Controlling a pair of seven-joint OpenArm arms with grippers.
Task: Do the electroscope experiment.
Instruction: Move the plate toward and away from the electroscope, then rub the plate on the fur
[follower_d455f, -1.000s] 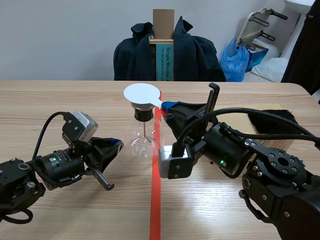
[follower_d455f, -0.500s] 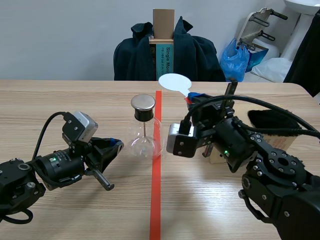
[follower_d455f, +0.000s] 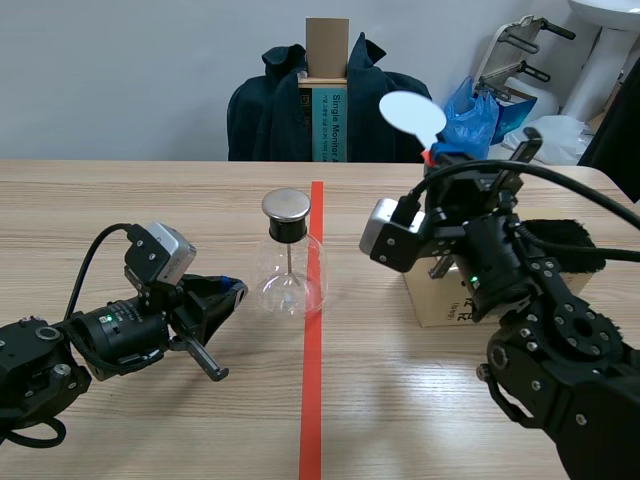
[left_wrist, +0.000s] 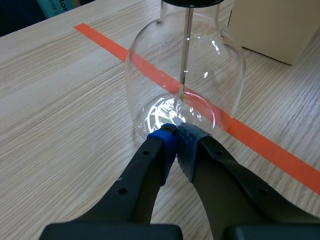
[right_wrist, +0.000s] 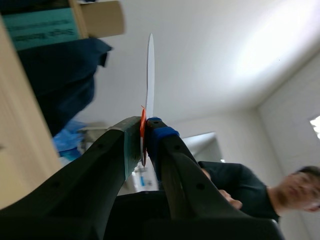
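Note:
The electroscope, a clear glass flask (follower_d455f: 290, 280) with a black stopper and round metal cap (follower_d455f: 285, 206), stands on the table beside the red tape line. Inside it a thin metal rod (left_wrist: 186, 47) hangs down. My left gripper (follower_d455f: 222, 298) rests low on the table, shut on nothing, its tips (left_wrist: 175, 142) just before the flask's base. My right gripper (follower_d455f: 445, 160) is raised at the right, shut on the red handle of a white round paddle (follower_d455f: 411, 113). In the right wrist view the paddle (right_wrist: 150, 70) stands edge-on between the fingers.
A cardboard box (follower_d455f: 455, 295) sits under the right arm, with black fur (follower_d455f: 560, 240) on top of it. A chair draped with a dark jacket (follower_d455f: 330, 105) and holding a box stands beyond the table's far edge. A person (right_wrist: 250, 192) appears in the right wrist view.
My right arm has carried the white paddle from over the flask's cap up and to the right, away from the flask. The left arm has not moved.

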